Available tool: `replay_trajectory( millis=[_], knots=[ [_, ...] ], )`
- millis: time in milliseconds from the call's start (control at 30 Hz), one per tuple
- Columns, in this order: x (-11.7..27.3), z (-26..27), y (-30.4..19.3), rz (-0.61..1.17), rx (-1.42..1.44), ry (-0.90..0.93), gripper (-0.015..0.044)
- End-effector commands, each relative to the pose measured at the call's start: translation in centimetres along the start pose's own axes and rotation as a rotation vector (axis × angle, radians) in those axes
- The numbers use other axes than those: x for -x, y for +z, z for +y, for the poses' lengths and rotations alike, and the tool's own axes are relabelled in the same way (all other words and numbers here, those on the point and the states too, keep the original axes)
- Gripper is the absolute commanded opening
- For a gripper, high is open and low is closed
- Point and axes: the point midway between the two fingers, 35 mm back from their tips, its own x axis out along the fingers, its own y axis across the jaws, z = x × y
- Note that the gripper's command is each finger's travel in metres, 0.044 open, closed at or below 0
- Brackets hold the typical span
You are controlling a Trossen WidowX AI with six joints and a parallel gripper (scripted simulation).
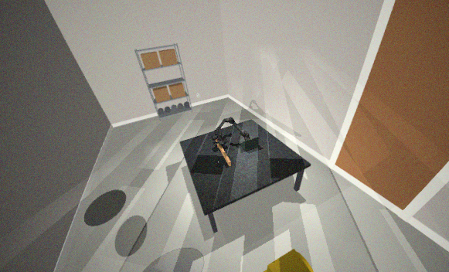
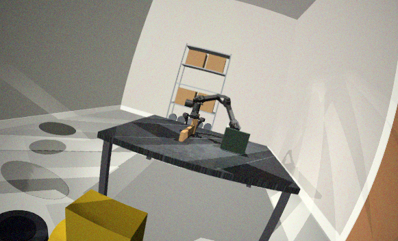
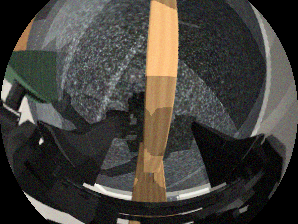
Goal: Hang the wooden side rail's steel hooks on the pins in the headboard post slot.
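The wooden side rail (image 1: 224,155) (image 2: 186,133) (image 3: 162,55) lies along the black table, its far end down on the table top. Its near end is at the upright headboard post (image 2: 194,126) (image 3: 149,192), which shows at the bottom of the wrist view. My gripper (image 1: 217,144) (image 2: 194,120) (image 3: 157,123) is open above the rail's near end, pointing down, with one finger on each side of the rail and a gap on both sides. The hooks, the pins and the inside of the slot are hidden or too small to tell, so I cannot tell whether the hooks sit on the pins.
A dark green panel (image 1: 252,144) (image 2: 235,141) (image 3: 37,72) stands on the table (image 1: 250,174) (image 2: 197,150) by the arm's base, to the right of the rail in the top and exterior views. A metal shelf with boxes stands by the wall behind.
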Motion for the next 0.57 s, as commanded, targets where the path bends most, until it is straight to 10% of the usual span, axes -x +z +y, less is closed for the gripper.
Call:
replay_trajectory(
  millis=[0,533],
  knots=[
    [-0.03,0.21,1.27,0.002,0.004,0.004,0.044],
    [0.12,0.04,1.04,0.002,0.01,-0.002,0.044]
  ],
)
